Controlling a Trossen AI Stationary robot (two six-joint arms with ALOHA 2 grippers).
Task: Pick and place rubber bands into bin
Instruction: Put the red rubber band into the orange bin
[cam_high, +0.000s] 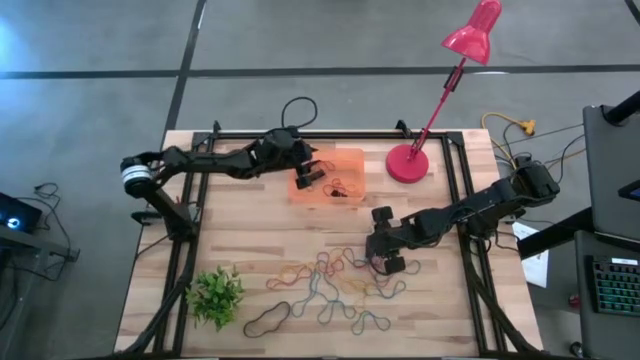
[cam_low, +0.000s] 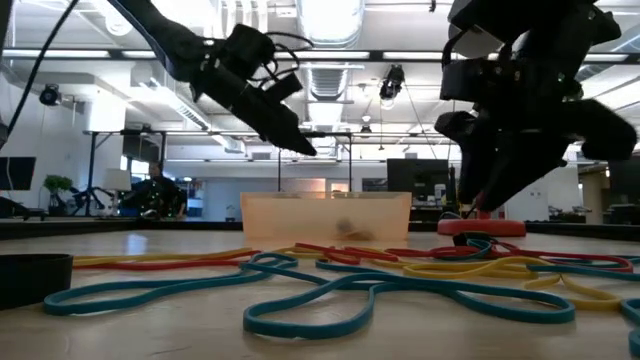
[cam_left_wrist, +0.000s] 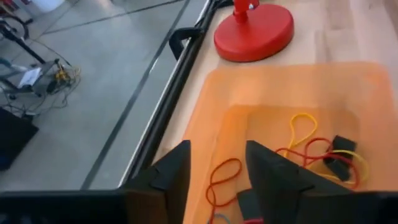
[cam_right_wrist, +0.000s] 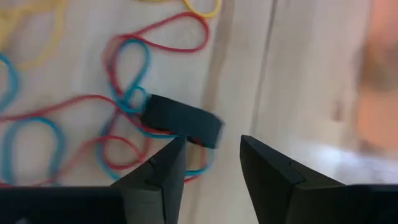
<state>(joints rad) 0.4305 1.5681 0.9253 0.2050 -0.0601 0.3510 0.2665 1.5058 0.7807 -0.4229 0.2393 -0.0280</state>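
The rubber bands (cam_high: 330, 285), red, yellow, blue and green loops, lie tangled on the wooden table near its front edge. The translucent orange bin (cam_high: 345, 160) stands toward the far side, and red, yellow and black bands (cam_left_wrist: 311, 146) lie on its floor. My left gripper (cam_left_wrist: 217, 155) hangs open above the bin's left part, over a red loop (cam_left_wrist: 222, 177) that lies flat inside. My right gripper (cam_right_wrist: 211, 146) is open and points steeply down over the right end of the pile. A broad black band (cam_right_wrist: 180, 121) lies just beyond one fingertip; whether they touch does not show.
A red lamp's round base (cam_high: 407, 163) stands right of the bin, its shade leaning out past the far edge. A small green plant (cam_high: 215, 295) sits at the near left, and a large black loop (cam_high: 268, 320) lies beside it. Black frame rails (cam_high: 455, 190) run along the table's sides.
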